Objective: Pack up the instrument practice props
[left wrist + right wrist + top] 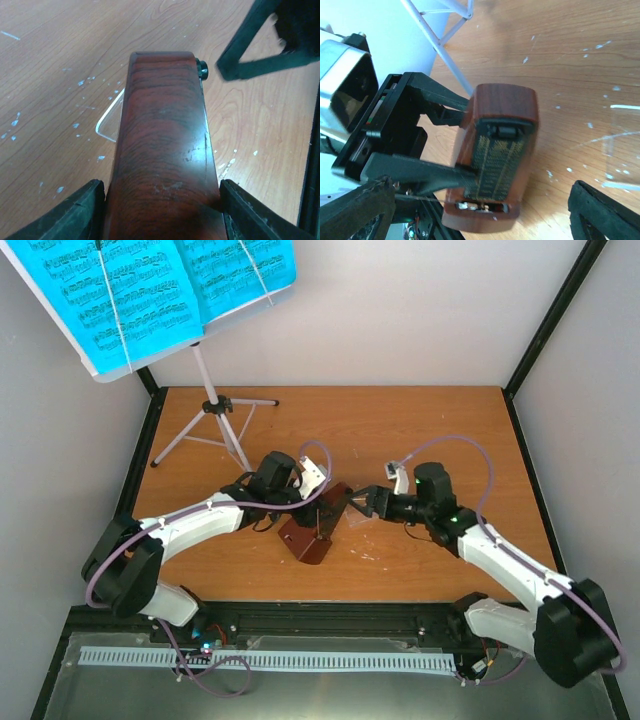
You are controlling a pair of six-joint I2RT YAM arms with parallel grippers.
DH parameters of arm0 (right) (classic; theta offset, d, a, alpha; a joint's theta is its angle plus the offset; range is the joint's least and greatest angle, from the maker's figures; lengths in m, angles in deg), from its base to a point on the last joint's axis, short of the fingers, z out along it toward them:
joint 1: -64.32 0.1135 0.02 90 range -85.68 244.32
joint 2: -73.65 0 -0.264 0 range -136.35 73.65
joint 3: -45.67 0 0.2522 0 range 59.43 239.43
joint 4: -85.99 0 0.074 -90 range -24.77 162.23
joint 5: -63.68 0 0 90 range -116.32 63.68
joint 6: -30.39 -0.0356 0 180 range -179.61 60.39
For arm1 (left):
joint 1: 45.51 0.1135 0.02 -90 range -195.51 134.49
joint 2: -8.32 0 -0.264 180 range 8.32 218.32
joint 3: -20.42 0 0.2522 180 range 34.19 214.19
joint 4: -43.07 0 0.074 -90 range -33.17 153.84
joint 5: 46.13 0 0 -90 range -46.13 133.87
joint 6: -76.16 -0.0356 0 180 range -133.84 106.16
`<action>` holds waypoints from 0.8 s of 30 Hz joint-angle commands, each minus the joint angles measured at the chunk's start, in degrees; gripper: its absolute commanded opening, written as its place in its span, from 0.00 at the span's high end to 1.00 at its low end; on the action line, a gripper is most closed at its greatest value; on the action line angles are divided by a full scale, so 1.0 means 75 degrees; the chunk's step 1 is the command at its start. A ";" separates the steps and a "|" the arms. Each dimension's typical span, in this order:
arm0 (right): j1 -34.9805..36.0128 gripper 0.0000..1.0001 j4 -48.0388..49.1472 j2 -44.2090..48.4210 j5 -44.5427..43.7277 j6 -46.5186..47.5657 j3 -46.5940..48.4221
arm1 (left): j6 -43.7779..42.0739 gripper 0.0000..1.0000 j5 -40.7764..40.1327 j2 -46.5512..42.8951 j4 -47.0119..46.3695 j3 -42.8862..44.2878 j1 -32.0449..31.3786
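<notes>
The brown metronome point(312, 532) is near the table's front middle, tilted, with its clear cover off and its scale face bare in the right wrist view point(500, 160). My left gripper point(322, 508) is shut on its two sides point(162, 150). The clear plastic cover point(109, 121) lies flat on the table beside it, and also shows in the right wrist view point(622, 145). My right gripper point(362, 503) is open and empty, just right of the metronome. The silvery tripod stand point(215, 410) stands at the back left and holds the cyan sheet music point(160, 290).
The wooden table point(420, 430) has white flecks on it. Black frame posts stand at the back corners point(555, 315). The stand's legs point(445, 45) spread close behind my left arm. A black rail point(330, 615) runs along the near edge.
</notes>
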 commanded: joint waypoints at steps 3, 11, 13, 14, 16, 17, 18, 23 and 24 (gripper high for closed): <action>0.0906 0.13 0.0599 -0.1026 -0.0935 0.0182 0.0673 | 0.0154 0.58 0.0744 -0.0428 -0.1023 -0.0064 -0.0077; 0.0989 0.30 0.0699 -0.1725 -0.1062 0.0424 0.1100 | 0.0176 0.58 0.1127 -0.0570 -0.1169 -0.0173 -0.0076; 0.0984 0.36 0.0688 -0.1828 -0.1025 0.0448 0.1172 | 0.0178 0.58 0.1171 -0.0611 -0.1245 -0.0217 -0.0081; 0.0989 0.39 0.0713 -0.1877 -0.0965 0.0452 0.1187 | 0.0186 0.57 0.1175 -0.0605 -0.1249 -0.0218 -0.0082; 0.0997 0.44 0.0778 -0.1966 -0.0822 0.0441 0.1173 | 0.0189 0.58 0.1159 -0.0554 -0.1247 -0.0213 -0.0082; 0.1009 0.46 0.0805 -0.1994 -0.0761 0.0432 0.1172 | 0.0199 0.57 0.1156 -0.0523 -0.1239 -0.0201 -0.0076; 0.1021 0.50 0.0829 -0.2016 -0.0713 0.0454 0.1167 | 0.0220 0.57 0.1153 -0.0502 -0.1244 -0.0201 -0.0078; 0.1144 0.72 0.0681 -0.1880 -0.0952 0.0720 0.1099 | 0.0408 0.40 0.0806 -0.0556 -0.1345 -0.0211 -0.0081; 0.1161 0.73 0.0630 -0.1790 -0.1094 0.0783 0.1068 | 0.0465 0.34 0.0639 -0.0588 -0.1367 -0.0208 -0.0082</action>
